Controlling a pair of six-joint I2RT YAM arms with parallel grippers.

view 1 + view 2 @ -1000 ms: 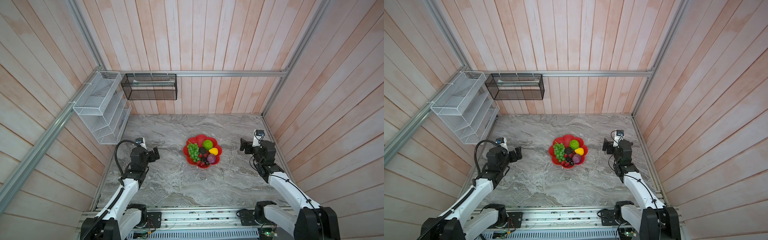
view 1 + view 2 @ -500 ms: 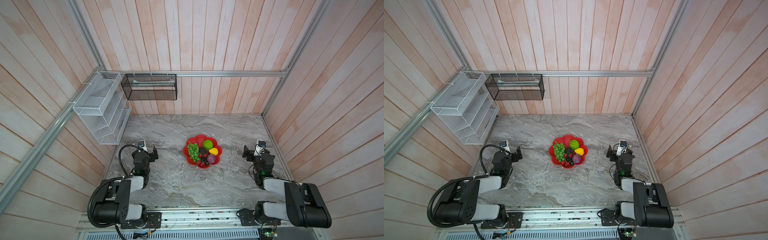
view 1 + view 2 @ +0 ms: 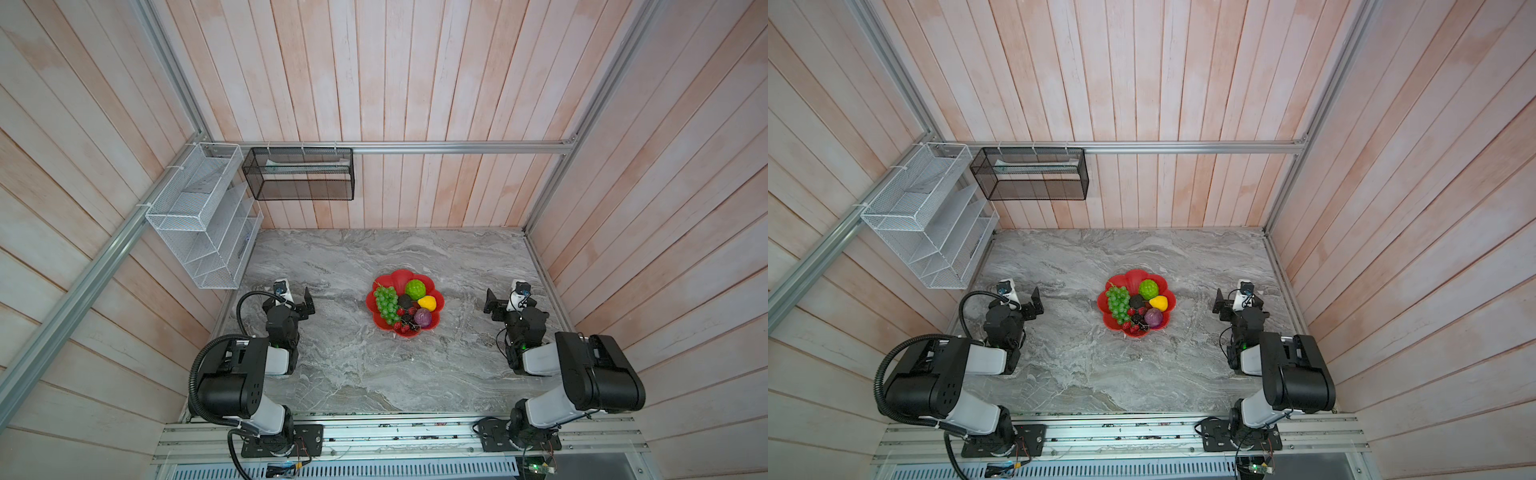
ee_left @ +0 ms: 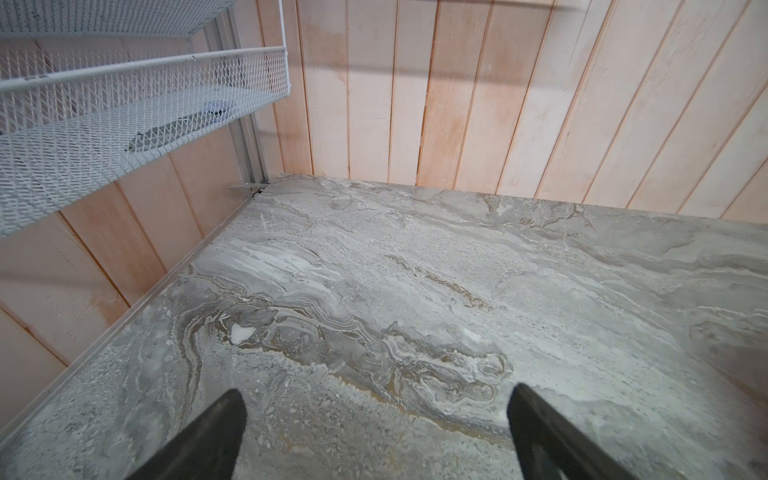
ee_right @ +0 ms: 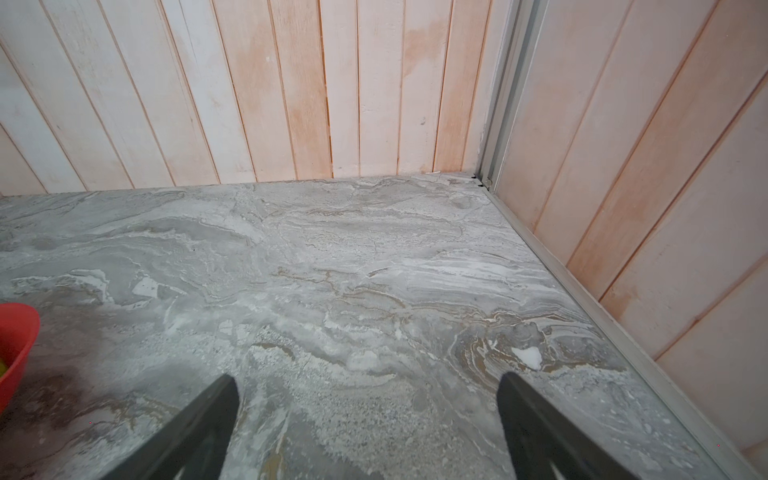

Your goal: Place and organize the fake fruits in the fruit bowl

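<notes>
Meeting plank walls, grey marble tabletop.

Both black-and-white robot arms sit folded low near the bottom of both top views. The left arm crouches at lower left, its black parallel left gripper aimed up the frame. The right arm mirrors it at lower right, with the right gripper aimed likewise. In the wrist views, each gripper's dark fingers stand spread wide.
</notes>
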